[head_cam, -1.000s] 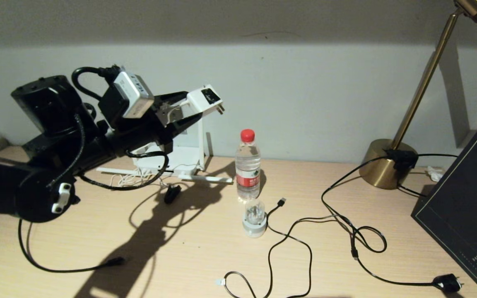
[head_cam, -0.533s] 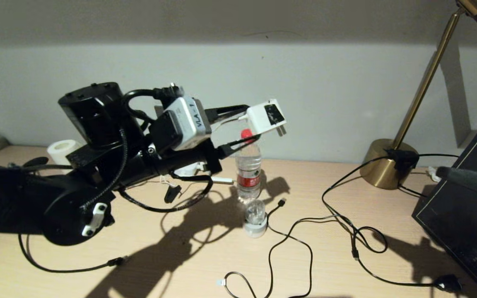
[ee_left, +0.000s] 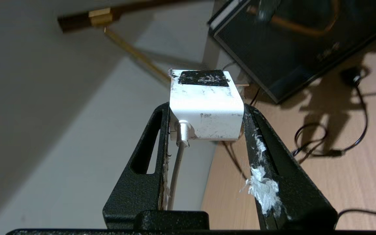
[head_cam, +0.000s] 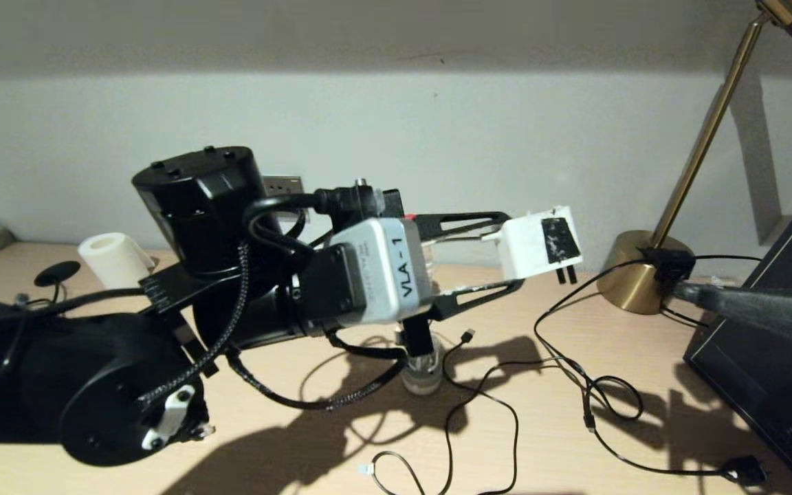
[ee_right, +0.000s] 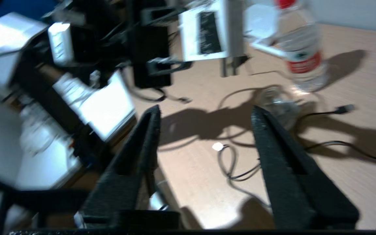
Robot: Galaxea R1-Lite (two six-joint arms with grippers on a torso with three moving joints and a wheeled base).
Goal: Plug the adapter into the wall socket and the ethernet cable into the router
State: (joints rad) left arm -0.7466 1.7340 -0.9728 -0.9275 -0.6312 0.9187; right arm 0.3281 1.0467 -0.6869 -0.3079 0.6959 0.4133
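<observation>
My left gripper (head_cam: 506, 251) is shut on the white adapter (head_cam: 540, 243), held in the air above the table, left of the lamp base, prongs pointing down and right. The left wrist view shows the adapter (ee_left: 206, 109) clamped between both fingers, its white cord hanging back. A corner of the grey wall socket (head_cam: 285, 185) peeks out on the wall behind the left arm. The ethernet cable lies at the table's front, its clear tip (head_cam: 366, 469) free. My right gripper (ee_right: 204, 111) is open and empty at the far right. The arm hides the router in the head view.
A water bottle (ee_right: 300, 49) and a round white-and-clear plug (head_cam: 422, 377) stand mid-table. Black cords loop across the right half (head_cam: 595, 399). A brass lamp base (head_cam: 640, 278) and a dark box (head_cam: 767, 357) fill the right side. A white roll (head_cam: 111, 258) sits far left.
My left arm has swung to the right with the adapter, from in front of the router to near the lamp base. My right arm has come into view from the right.
</observation>
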